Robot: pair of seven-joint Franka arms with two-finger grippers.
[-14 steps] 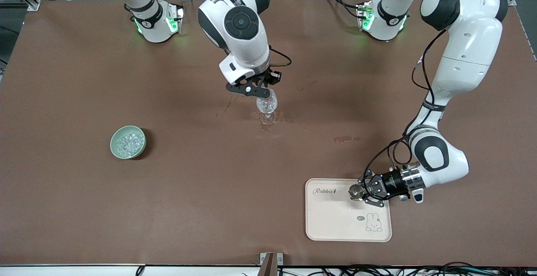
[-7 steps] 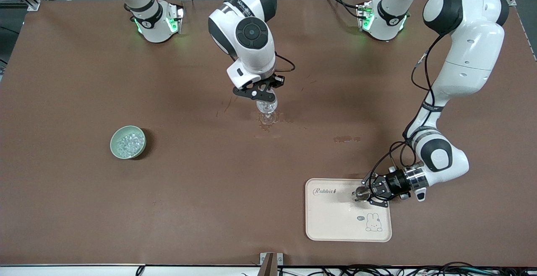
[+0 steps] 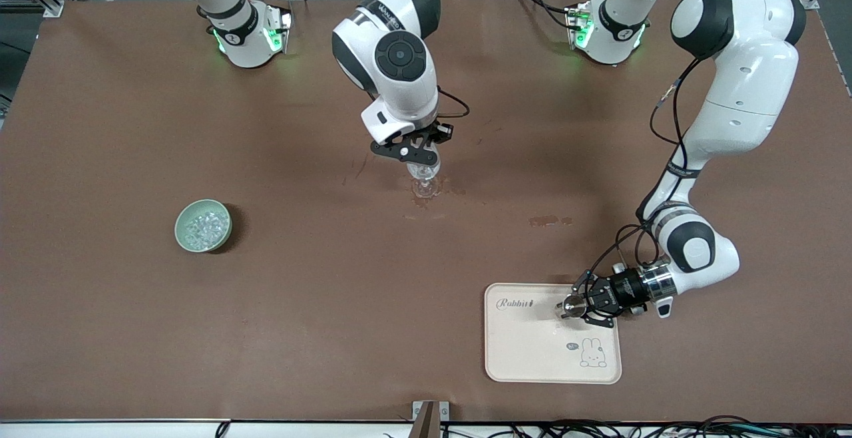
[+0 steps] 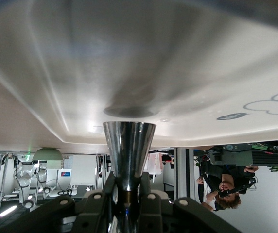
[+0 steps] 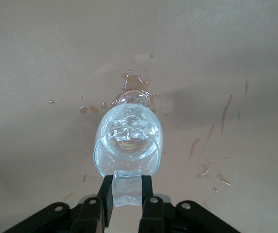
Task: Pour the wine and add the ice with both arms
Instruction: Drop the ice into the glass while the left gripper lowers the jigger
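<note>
While its fingers pinch a single ice lump [image 5: 127, 188], the right gripper [image 3: 414, 152] hangs directly over the mouth of a clear stemmed glass [image 3: 424, 175] at mid-table. The right wrist view shows the squarish, whitish lump clamped between the two black fingers [image 5: 106, 196] just above the glass rim, with more ice already glinting in the bowl of the glass. The glass stands upright on its foot, stem vertical, mouth facing straight up toward the gripper. Brown splashes [image 3: 551, 220] stain the brown table [image 3: 319, 331] around its foot and toward the left arm's end.

The left gripper [image 3: 578, 305] lies low and level over the cream tray [image 3: 532, 358], which sits nearer the front camera at the left arm's end of the table. Its fingers are pressed onto the narrow neck of a small metal cup [image 4: 129, 153], a flared, funnel-like piece whose long axis runs across the gripper, wide mouth pointing down toward the tray. Whether the cup touches the tray cannot be told.

A pale green bowl [image 3: 203, 225] holding the remaining ice [image 3: 204, 227] rests toward the right arm's end, well apart from both grippers.
</note>
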